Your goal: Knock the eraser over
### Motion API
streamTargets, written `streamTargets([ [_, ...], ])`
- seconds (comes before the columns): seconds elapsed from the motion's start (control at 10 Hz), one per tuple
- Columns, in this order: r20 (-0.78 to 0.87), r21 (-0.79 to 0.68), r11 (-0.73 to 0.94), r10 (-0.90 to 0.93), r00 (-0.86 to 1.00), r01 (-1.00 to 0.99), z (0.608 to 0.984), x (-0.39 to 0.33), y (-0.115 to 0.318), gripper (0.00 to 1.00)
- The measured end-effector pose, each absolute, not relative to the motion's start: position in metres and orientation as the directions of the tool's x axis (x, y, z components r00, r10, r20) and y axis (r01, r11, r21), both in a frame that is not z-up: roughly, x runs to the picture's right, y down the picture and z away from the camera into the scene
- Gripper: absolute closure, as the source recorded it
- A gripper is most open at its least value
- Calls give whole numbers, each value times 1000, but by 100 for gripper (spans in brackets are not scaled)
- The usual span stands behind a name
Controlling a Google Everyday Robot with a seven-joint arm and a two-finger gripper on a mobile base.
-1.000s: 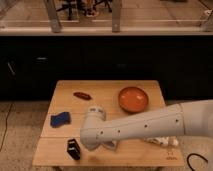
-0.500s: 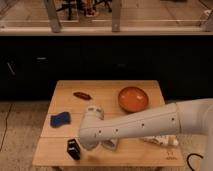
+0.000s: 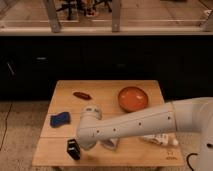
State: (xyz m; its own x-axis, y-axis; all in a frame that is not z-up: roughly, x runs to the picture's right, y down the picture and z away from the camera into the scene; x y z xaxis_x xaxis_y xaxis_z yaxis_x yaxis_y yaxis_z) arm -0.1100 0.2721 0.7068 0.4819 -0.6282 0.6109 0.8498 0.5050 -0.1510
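Observation:
The eraser (image 3: 73,149) is a small black block near the front left edge of the wooden table (image 3: 105,90), standing slightly tilted. My white arm reaches in from the right across the table's front half. Its gripper (image 3: 83,144) hangs below the rounded wrist, shut, just right of the eraser and very close to it. Whether it touches the eraser cannot be made out.
A flat blue pad (image 3: 60,119) lies left of the wrist. At the back are a small dark reddish object (image 3: 82,95) and an orange bowl (image 3: 133,98). A pale object (image 3: 111,145) sits under the arm, and a white crumpled item (image 3: 161,140) lies front right.
The wrist and gripper have shifted slightly left and down toward the eraser. The eraser stays in about the same spot.

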Motion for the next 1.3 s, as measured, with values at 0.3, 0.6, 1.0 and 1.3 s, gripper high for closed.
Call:
streamTargets([
  [0.3,609,-144,514,-627,485,846,709,-115,271,100],
  [0.6,610,-134,517,-629,481,846,710,-117,270,100],
  [1.0,607,-114,519,-639,473,847,712,-125,270,100],
  [1.3,606,-99,518,-646,465,850,712,-133,269,100],
])
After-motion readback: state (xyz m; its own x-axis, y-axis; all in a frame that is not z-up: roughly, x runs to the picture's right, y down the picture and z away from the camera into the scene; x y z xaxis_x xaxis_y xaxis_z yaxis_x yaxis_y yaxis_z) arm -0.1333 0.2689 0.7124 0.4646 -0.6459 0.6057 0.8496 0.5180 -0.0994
